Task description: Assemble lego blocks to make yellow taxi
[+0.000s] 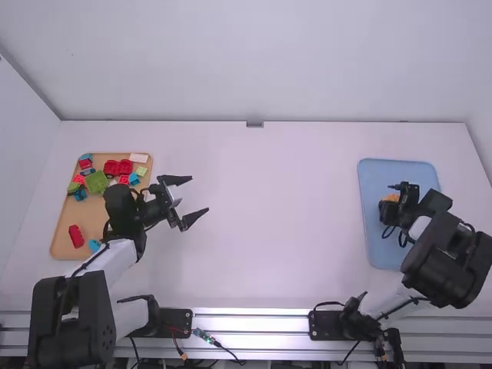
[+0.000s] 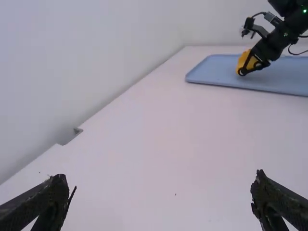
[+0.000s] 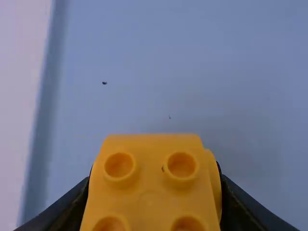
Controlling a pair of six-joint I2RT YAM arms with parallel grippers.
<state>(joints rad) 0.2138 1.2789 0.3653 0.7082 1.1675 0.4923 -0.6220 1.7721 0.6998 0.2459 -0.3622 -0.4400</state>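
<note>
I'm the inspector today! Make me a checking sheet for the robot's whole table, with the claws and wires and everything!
Surface: white table, tan tray left, blue tray right.
Job's things: yellow block gripped at the blue tray; colourful blocks in the tan tray.
Clutter: tiny dark specks on the blue tray.
Left claw: open, empty.
Right claw: closed on the yellow block.
Cables: loose-looking wires by the left arm's base.
Surroundings: plain pale walls.

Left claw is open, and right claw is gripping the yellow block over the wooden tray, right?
No, the tray is wrong: the high view shows the right claw gripping the yellow block over the blue tray. The left claw is indeed open.
</note>
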